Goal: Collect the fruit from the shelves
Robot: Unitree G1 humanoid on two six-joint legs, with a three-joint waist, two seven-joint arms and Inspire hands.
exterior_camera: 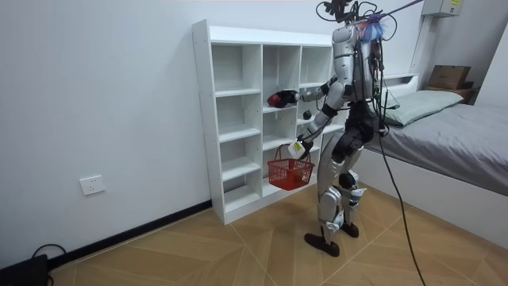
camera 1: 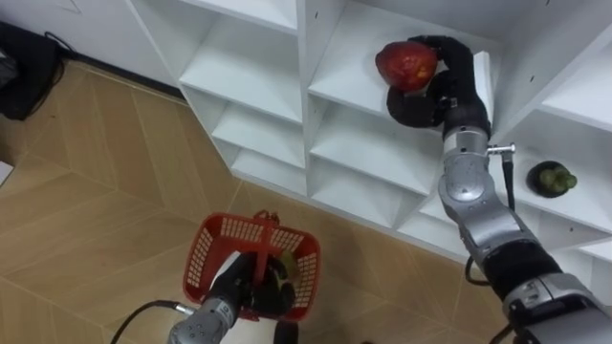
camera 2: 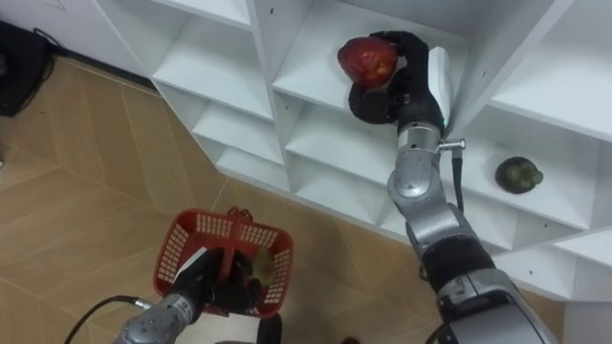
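Red fruit [camera 1: 406, 65] sits in the upper right of the eye views, held at the open front of one compartment of a white shelf unit [camera 1: 268, 134]; the robot's right hand [camera 1: 426, 103] is closed around it, dark fingers wrapped over its top and back, thumb beneath; whether the fruit touches the shelf board cannot be told. A dark purple fruit with a green cap [camera 1: 553, 178] lies on its own in a compartment further right and a little lower, well apart from the hand. At the bottom centre, a red basket [camera 1: 206, 244] hangs over the wooden floor [camera 1: 86, 191]; the left hand [camera 1: 251, 294] is clasped round its upright handle; a yellowish-green fruit [camera 1: 280, 269] lies inside the basket, just beside that hand. In the room view the robot stands upright, close to the shelf unit and facing it, right arm reaching out at chest height and the basket hanging low by its legs; a bed [exterior_camera: 468, 135] stands behind it on the room view's right.
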